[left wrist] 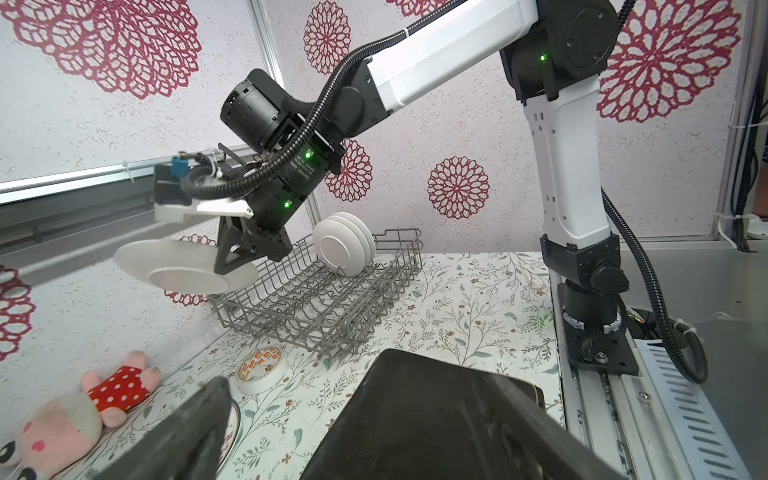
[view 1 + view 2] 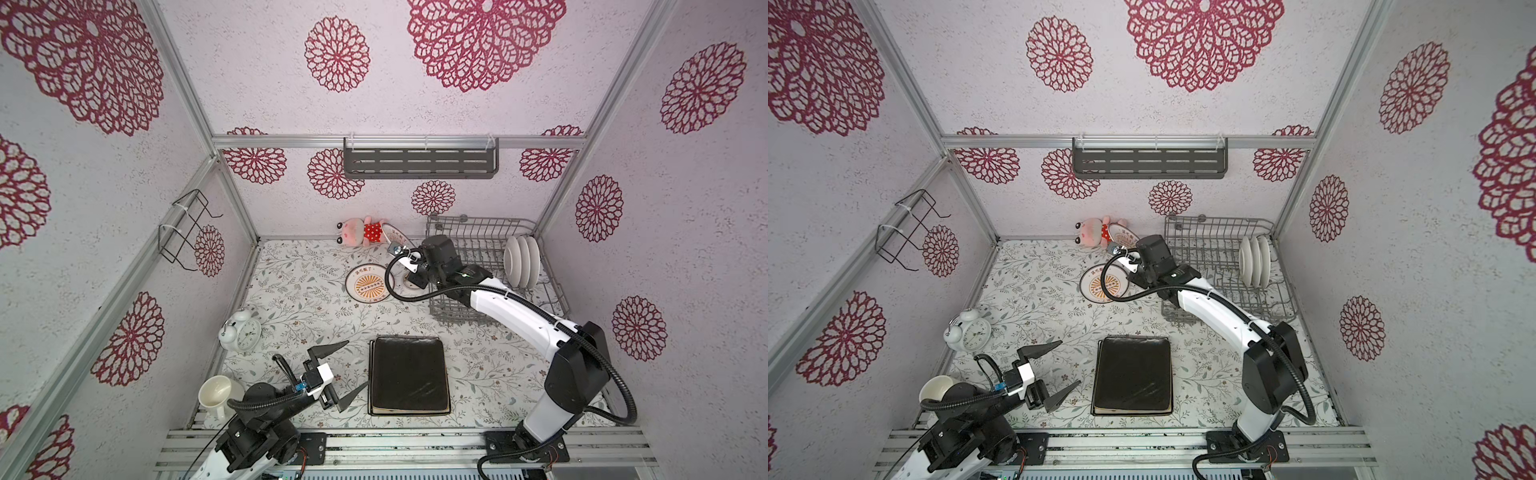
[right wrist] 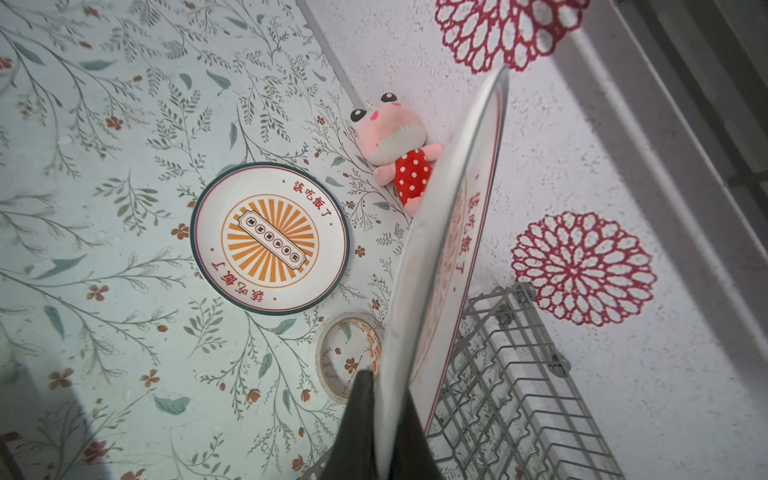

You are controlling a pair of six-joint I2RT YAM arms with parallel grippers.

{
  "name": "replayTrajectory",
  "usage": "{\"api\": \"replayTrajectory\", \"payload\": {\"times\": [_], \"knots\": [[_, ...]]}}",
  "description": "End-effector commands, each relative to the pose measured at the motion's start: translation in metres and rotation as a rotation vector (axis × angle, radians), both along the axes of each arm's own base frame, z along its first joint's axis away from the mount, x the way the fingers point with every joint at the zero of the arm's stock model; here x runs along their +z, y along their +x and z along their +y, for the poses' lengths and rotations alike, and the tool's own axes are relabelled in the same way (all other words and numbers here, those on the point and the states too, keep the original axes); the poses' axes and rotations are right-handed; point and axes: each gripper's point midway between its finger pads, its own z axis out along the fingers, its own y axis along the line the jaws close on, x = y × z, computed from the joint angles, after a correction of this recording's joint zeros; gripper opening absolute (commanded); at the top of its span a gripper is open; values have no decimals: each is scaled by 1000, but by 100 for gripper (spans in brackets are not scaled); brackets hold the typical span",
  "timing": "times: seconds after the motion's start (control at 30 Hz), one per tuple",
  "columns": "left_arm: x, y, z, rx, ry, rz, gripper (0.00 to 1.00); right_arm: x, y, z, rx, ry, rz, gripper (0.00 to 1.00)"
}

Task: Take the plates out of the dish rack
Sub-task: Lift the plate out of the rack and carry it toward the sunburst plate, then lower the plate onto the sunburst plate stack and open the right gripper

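At the far right corner of the desk (image 2: 299, 299), your dish rack (image 2: 478, 232) (image 2: 1217, 232) sits close to the back and right walls. Three round white plates (image 2: 521, 259) (image 1: 345, 245) stand on edge, side by side, between the tines on its right side.

Your right fingers (image 1: 232, 249) are clamped on the rim of the held plate (image 1: 187, 270), which hangs clear of the desk just beside the rack's left end. Seen from the right wrist, the held plate (image 3: 440, 249) shows a red-lined rim and red characters on its face.

On the desk near it, a printed plate (image 2: 368, 284) (image 3: 270, 239) lies flat and face up, with an orange sunburst at its centre. A roll of tape (image 3: 349, 357) lies between this plate and the rack. A pink plush toy (image 2: 361, 232) lies against the back wall.

Toward the front edge, a black square book (image 2: 409, 374) (image 2: 1133, 376) lies flat, with its paler page edges showing.

Your left fingers (image 2: 328, 350) (image 2: 1038, 350) are spread wide and hold nothing, hovering just left of the black square book. A white alarm clock (image 2: 241, 334) and a white mug (image 2: 216, 392) stand along the desk's left side.
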Motion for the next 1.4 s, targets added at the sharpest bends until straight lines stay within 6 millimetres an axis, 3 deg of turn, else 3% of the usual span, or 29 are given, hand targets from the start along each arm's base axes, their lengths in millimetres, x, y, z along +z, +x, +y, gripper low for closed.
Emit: {"api": "replayTrajectory", "payload": {"times": [0.0, 0.23, 0.37, 0.9, 1.37], "knots": [[1, -1, 3, 7, 2, -30, 97, 7, 9, 15, 3, -138, -179, 0], [-1, 0, 2, 4, 15, -26, 97, -52, 15, 37, 45, -382, -235, 0], [-2, 1, 2, 9, 18, -23, 97, -71, 18, 48, 66, -454, -297, 0], [-4, 5, 2, 24, 24, -14, 97, -116, 17, 88, 178, -575, -450, 0], [-1, 4, 4, 23, 11, -23, 97, -137, 16, 101, 209, -602, -454, 0]]}}
